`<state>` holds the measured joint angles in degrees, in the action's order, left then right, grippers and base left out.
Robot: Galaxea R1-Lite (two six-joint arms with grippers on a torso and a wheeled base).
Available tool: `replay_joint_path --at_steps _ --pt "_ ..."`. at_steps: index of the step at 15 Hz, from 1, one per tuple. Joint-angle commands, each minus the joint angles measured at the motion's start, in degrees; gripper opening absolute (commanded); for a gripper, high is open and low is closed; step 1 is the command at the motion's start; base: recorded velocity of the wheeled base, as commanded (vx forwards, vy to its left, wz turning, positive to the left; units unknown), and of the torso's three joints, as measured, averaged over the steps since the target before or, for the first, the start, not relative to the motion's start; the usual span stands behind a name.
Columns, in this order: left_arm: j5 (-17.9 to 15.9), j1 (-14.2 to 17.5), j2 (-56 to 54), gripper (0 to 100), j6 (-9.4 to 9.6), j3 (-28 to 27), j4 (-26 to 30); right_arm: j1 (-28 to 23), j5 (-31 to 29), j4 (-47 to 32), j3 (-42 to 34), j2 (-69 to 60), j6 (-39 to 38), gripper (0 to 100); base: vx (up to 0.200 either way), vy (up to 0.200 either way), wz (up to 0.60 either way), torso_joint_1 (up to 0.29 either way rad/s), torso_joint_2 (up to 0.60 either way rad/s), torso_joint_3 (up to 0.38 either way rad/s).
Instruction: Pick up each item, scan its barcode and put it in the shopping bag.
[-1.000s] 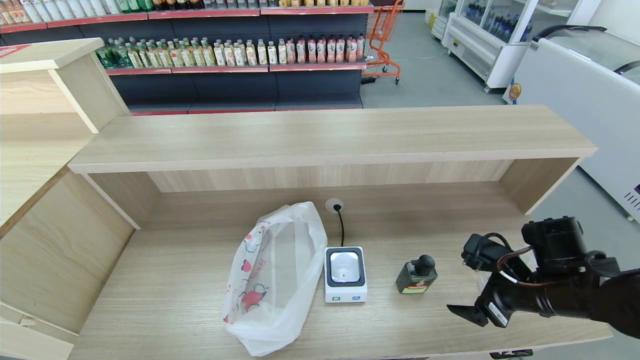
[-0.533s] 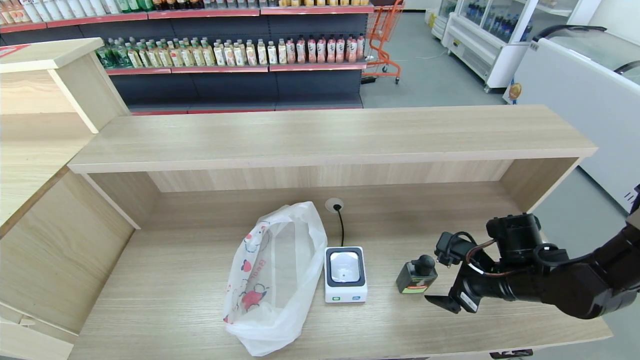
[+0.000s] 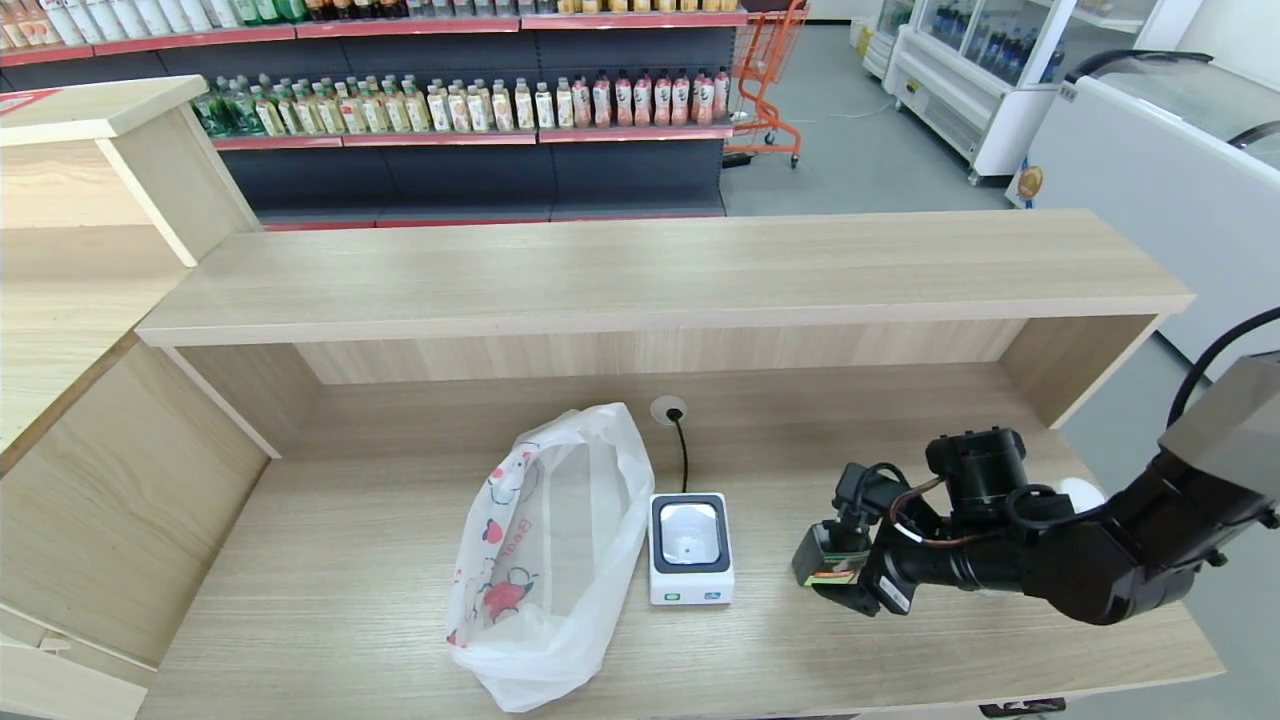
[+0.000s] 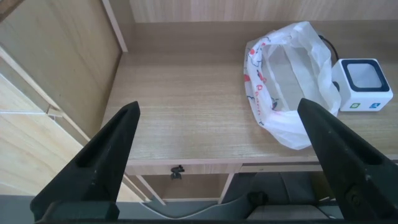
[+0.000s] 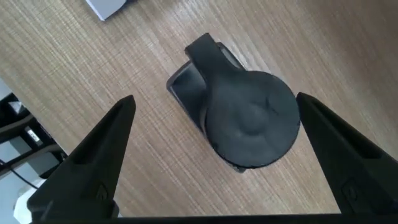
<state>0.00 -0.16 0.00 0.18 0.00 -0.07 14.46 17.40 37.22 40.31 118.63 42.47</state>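
Nothing is done yet, as far as I can judge. The bag (image 3: 550, 560) lies open on the bench (image 3: 350, 600) with nothing I can make out inside, and the scanner (image 3: 690, 548) sits just beside it. Besides a white item partly hidden behind my right arm, the only item I can see is the bottle (image 3: 822, 562), on the bench to the right of the scanner and a little apart from it. It has not been lifted or scanned. The grasp, the pass over the scanner and the drop into the bag are all left.

My right claw (image 5: 214, 99) is spread wide with a finger on either side of the bottle, gripping nothing. I see no contact. My left claw (image 4: 217, 107) is also wide open and empty, above the bench's near edge to the left of the bag.

The bottle stands upright with its long axis vertical and its round black cap on top. The coloured label faces me. The short spout under the cap seems to point roughly toward the scanner.
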Motion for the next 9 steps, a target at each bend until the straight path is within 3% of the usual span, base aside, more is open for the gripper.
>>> replay_joint_path --at_steps 1,6,9 --pt "0.00 -0.02 0.09 100 -0.01 0.00 -0.01 1.36 0.01 0.14 1.52 2.14 -0.55 0 0.000 0.000 0.00 0.000 0.00 0.000" --pt "0.00 -0.02 0.09 100 -0.01 0.00 -0.01 1.36 0.01 0.31 -0.94 0.73 -1.08 0 0.000 0.000 0.00 0.000 0.00 0.000" --pt "0.00 0.07 0.09 100 -0.01 0.00 -0.01 0.92 0.01 2.68 -3.31 -9.03 -13.03 0 0.000 0.000 0.00 0.000 0.00 0.000"
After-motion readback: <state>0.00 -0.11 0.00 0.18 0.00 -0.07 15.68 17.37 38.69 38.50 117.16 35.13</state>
